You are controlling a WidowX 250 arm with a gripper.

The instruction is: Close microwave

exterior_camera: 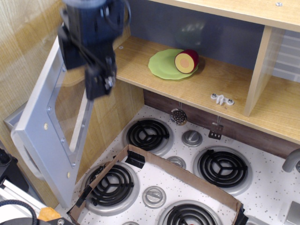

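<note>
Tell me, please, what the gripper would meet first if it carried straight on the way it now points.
Probably the stove top below: the gripper points down in front of the microwave door's window, though depth is unclear from this single view.
</note>
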